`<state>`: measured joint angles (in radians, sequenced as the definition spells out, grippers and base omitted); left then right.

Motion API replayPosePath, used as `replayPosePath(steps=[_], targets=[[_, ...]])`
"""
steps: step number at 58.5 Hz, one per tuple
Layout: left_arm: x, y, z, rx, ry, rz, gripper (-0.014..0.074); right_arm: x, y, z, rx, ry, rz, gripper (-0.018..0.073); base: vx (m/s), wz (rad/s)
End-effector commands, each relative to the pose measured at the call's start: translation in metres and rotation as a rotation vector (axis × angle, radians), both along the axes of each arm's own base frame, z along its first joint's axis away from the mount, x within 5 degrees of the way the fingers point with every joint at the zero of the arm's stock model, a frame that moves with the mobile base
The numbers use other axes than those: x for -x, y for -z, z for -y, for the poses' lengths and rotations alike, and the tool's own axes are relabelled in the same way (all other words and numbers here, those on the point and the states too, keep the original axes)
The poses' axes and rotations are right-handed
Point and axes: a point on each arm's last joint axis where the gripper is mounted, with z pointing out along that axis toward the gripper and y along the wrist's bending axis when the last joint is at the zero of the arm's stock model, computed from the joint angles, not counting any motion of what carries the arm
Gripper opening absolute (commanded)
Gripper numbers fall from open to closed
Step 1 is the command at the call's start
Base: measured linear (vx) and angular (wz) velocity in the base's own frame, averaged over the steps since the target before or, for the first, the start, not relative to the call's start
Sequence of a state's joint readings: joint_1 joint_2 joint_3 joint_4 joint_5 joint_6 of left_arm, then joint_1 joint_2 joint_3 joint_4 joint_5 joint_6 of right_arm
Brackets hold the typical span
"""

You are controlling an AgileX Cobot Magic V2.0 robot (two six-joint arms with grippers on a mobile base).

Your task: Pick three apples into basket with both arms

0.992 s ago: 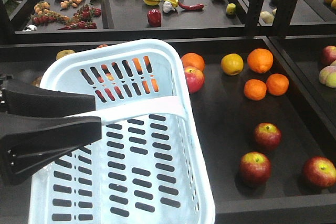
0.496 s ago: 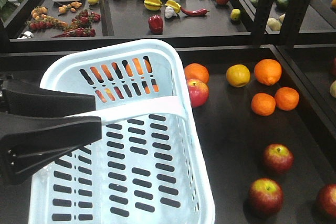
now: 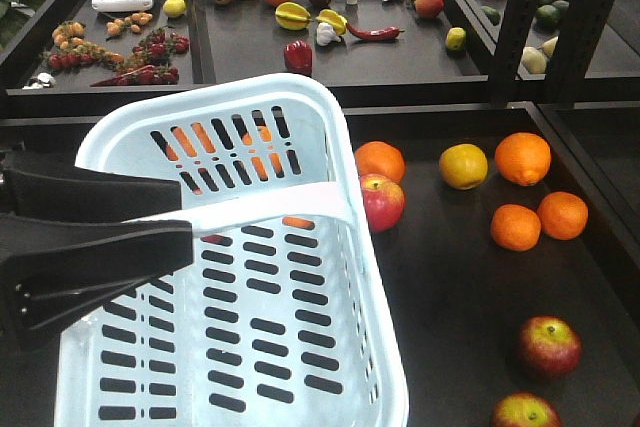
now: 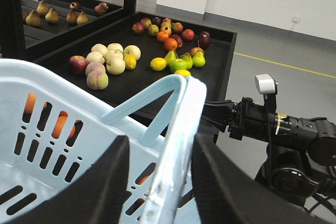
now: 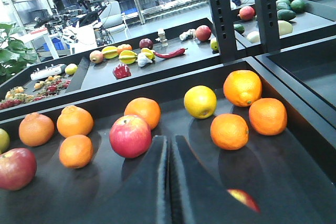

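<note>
The pale blue basket (image 3: pixel 250 347) fills the front view's lower left, and its inside looks empty. My left gripper (image 3: pixel 185 219) grips it from the left. In the left wrist view the black fingers (image 4: pixel 107 182) stand either side of the basket rim (image 4: pixel 176 145), shut on it. Two dark red apples (image 3: pixel 549 345) (image 3: pixel 525 414) lie on the black shelf at lower right. My right gripper (image 5: pixel 169 148) hangs low over that shelf, shut and empty. A sliver of apple (image 5: pixel 243 199) shows behind its right finger.
A brighter pinkish-red apple (image 3: pixel 382 201) and several oranges (image 3: pixel 522 158) lie right of the basket, with a yellow fruit (image 3: pixel 463 166). A raised back shelf (image 3: pixel 250 42) holds assorted small produce. A black upright post (image 3: pixel 515 17) stands at right. The right arm (image 4: pixel 283 129) shows beyond the basket.
The shelf and fruit have slid down and right in the front view; a third apple at lower right has left the frame. The basket and left gripper keep their place.
</note>
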<state>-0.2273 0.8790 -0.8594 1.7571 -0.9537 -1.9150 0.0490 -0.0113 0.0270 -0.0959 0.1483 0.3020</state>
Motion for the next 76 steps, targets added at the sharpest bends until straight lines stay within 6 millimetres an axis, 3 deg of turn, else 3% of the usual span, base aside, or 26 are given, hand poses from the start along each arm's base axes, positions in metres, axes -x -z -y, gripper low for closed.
replayPosePath(steps=[1,76], targets=[[0.0018,-0.0088,-0.0017,-0.006,-0.026,0.044,-0.0006,0.0001,-0.0028,-0.0003,0.004,-0.001,0.074,-0.0005,0.1,0.0],[0.0018,-0.0088,-0.0017,-0.006,-0.026,0.044,-0.0006,0.0001,-0.0028,-0.0003,0.004,-0.001,0.074,-0.0005,0.01,0.03]])
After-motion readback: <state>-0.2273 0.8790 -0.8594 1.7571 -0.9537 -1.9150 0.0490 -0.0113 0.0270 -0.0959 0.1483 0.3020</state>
